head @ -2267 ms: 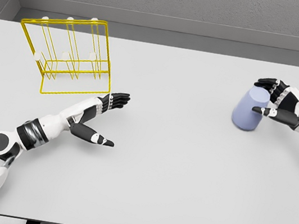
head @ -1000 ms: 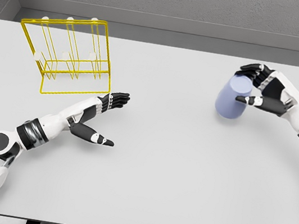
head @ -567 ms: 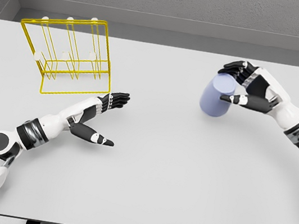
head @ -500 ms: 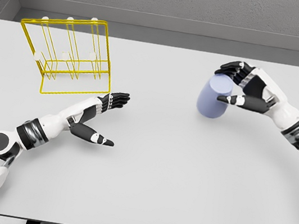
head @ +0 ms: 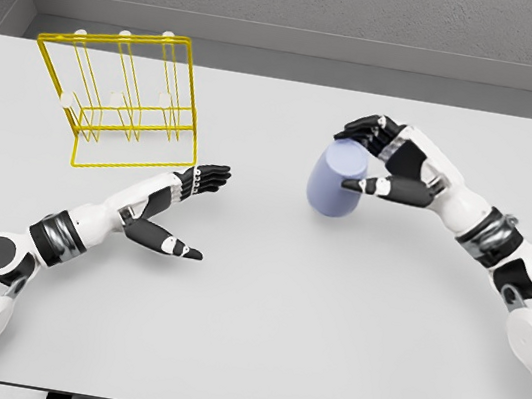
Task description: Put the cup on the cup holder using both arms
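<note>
We are observing the right hand travelling leftward across the table from its earlier place near the right edge, and it is now sitting close to the middle. The lavender cup is moving with it, clasped between thumb and fingers, tilted with its closed end toward the hand. More of the right arm is now showing, elbow and part of the upper arm included. We are recording the gap between the cup and the yellow cup holder as shrinking.
</note>
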